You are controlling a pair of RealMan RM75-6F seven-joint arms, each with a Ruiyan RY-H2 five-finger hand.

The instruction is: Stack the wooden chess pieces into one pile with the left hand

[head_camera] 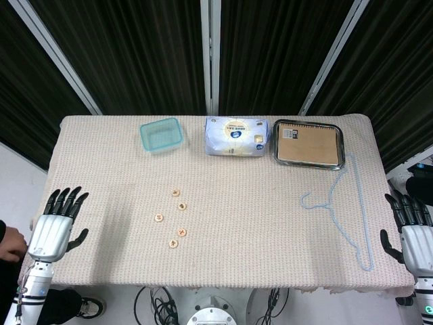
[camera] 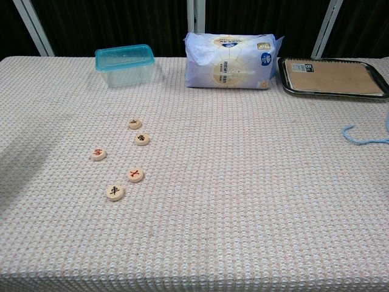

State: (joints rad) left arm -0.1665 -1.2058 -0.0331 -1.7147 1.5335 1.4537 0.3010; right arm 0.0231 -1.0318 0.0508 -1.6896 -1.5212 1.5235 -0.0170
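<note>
**Pieces scattered, hands idle**

Five wooden chess pieces lie separate, left of centre. Behind: teal container, tissue pack, tray; blue hanger right. Left hand and right hand at table edges, fingers spread, empty.

We list: pale wooden chess pieces marked red or black; teal container; blue-white packet; light-blue hanger; beige woven tablecloth; silver tray with a brown notebook.

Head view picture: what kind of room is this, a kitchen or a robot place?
Probably a robot lab, not a kitchen: dark curtains hang behind a cloth-covered table, and cables dangle under its front edge.
</note>
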